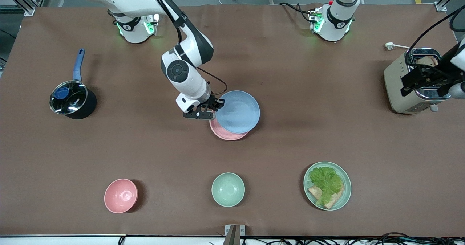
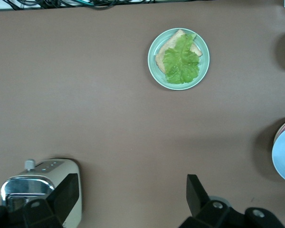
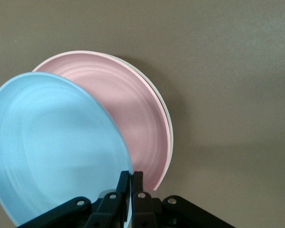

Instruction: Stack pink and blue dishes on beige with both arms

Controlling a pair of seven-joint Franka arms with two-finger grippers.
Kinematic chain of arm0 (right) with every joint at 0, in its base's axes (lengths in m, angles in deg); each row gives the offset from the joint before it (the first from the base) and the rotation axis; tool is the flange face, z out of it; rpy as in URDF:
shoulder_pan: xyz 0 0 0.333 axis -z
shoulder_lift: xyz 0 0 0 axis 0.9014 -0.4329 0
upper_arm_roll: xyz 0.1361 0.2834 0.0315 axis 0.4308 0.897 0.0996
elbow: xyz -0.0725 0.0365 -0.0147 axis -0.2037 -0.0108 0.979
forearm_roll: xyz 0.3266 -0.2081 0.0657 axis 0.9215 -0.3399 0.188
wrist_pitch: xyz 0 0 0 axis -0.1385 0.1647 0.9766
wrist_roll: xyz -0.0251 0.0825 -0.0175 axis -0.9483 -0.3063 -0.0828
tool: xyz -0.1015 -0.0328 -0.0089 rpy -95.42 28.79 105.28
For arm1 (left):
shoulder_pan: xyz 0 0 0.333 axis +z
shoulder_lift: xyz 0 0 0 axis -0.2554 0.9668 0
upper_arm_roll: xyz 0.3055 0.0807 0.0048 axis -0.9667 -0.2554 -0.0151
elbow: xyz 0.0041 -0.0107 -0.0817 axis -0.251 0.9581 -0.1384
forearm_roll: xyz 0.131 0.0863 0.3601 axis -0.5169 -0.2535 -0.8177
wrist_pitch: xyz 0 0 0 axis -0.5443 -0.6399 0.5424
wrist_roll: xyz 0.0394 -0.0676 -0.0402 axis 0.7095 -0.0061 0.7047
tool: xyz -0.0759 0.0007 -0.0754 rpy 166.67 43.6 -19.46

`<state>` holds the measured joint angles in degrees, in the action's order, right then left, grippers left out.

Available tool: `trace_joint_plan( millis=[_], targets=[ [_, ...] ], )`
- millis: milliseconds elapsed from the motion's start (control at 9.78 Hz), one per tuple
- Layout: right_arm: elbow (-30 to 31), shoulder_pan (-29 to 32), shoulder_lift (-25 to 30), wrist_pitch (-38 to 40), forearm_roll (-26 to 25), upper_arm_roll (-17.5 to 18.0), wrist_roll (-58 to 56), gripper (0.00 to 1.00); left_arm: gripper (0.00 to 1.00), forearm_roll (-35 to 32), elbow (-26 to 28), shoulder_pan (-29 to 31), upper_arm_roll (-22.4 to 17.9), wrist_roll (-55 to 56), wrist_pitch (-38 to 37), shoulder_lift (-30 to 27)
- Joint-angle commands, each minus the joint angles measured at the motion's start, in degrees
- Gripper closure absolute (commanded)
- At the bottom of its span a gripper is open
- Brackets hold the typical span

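Observation:
My right gripper [image 1: 207,111] [image 3: 132,176] is shut on the rim of the pale blue plate [image 1: 238,111] [image 3: 52,147] and holds it tilted over the pink plate [image 1: 226,133] [image 3: 133,123] in the middle of the table. The pink plate lies on the beige plate [image 3: 162,100], of which only a thin pale rim shows. The blue plate is offset from the stack, covering about half of the pink one. My left gripper [image 1: 425,81] [image 2: 130,197] hangs open and holds nothing above the toaster [image 1: 407,83] at the left arm's end of the table.
A black saucepan [image 1: 72,100] with a blue handle stands toward the right arm's end. Nearer the camera stand a pink bowl [image 1: 121,195], a pale green bowl [image 1: 227,189] and a green plate [image 1: 347,179] [image 2: 155,66] holding lettuce and toast.

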<state>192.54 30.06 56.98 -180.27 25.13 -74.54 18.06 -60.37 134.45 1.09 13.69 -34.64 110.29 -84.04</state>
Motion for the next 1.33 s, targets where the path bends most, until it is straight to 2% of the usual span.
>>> trace_joint_plan(
  millis=[0,102,205,409,614,818,1023,1227],
  targets=[
    [1.4,0.28,0.06,-1.06,-0.14,-0.05,0.67,0.18,0.0,1.03,3.03,-0.07,-1.17,-2.49,-0.31,-1.84],
    [1.4,0.36,0.15,-0.71,-0.14,-0.05,0.67,0.0,0.0,1.03,3.47,-0.07,-1.17,-2.4,-0.31,-2.71],
    [1.31,0.54,1.19,-0.19,-0.14,-0.31,0.49,0.0,0.0,1.11,4.86,-0.07,-1.17,-2.23,-0.31,-3.33],
    [0.96,0.89,7.76,3.67,-2.06,-4.16,0.31,0.0,0.0,3.04,8.2,-0.6,-1.78,-0.04,-0.31,-5.61],
    [0.18,1.68,14.0,7.87,-11.0,-8.9,0.49,0.0,0.0,3.14,9.7,-1.48,-2.4,0.68,-0.4,-6.85],
    [-4.55,10.24,19.46,18.04,-16.38,-9.19,-0.99,0.0,0.0,3.14,12.25,-2.52,-3.97,0.68,-0.31,-8.52],
    [-12.63,18.69,22.28,30.95,-16.67,-9.19,-6.96,0.0,0.0,3.14,12.35,-4.11,-5.21,1.02,-0.48,-8.87],
    [-14.25,26.87,27.19,38.28,-16.67,-9.1,-12.82,0.0,0.0,3.75,12.26,-4.12,-5.3,2.6,-1.54,-8.79]
  ],
)
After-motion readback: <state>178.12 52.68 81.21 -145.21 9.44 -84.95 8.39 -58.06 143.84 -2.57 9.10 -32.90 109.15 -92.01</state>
